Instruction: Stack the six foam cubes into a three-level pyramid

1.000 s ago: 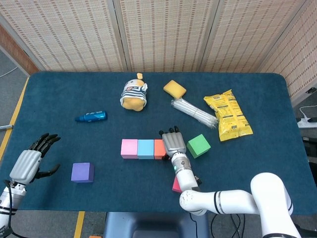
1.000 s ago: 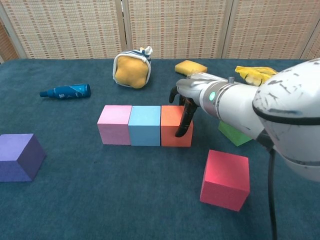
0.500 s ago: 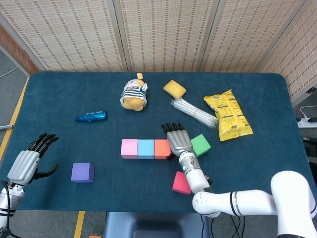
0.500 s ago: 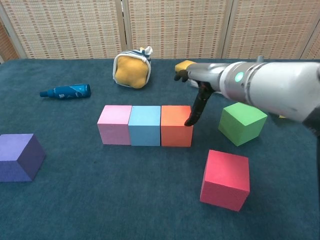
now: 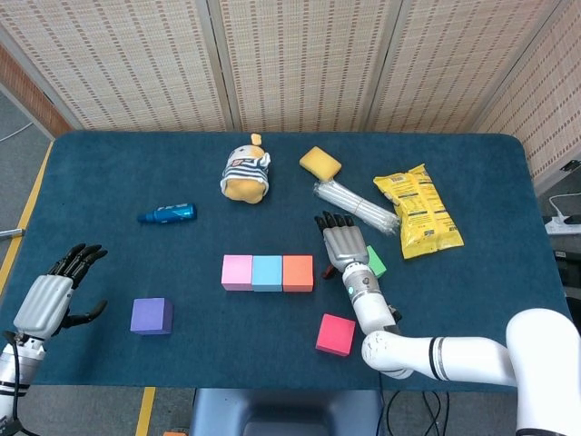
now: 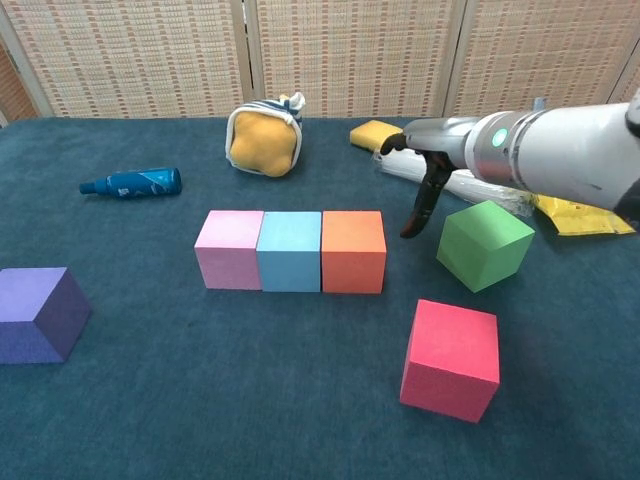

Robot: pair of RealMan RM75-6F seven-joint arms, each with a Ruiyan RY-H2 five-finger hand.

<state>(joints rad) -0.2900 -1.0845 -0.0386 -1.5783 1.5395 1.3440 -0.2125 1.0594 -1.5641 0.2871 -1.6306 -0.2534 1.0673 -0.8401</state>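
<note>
The fingers (image 6: 418, 215) of the right hand (image 5: 345, 245) hang loosely apart and hold nothing, pointing mostly level toward the back, with only the thumb hanging down by the gap between the orange cube (image 6: 353, 250) and the green cube (image 6: 484, 244), touching neither as far as I can see. Over at the near left edge, the left hand (image 5: 53, 295) hovers with its fingers spread, also holding nothing, near the purple cube (image 5: 151, 315).

The bottom level looks done: the pink cube (image 6: 229, 248), the blue cube (image 6: 290, 250) and the orange one sit flush in a row on the tabletop (image 5: 109, 173). Nothing is on top of them yet, so I'd say the second level is the step in hand. The green cube lies just right of the row, turned askew to it; the red cube (image 6: 451, 358) sits nearer the front edge, and the purple one is well off to the left.

The next move probably calls for the right hand to close around the green cube, lift it clear, square it up and set it across the seam between two base cubes. Foam is light and springy, so a gentle squeeze and a careful placement ought to keep the row from shifting.
</note>
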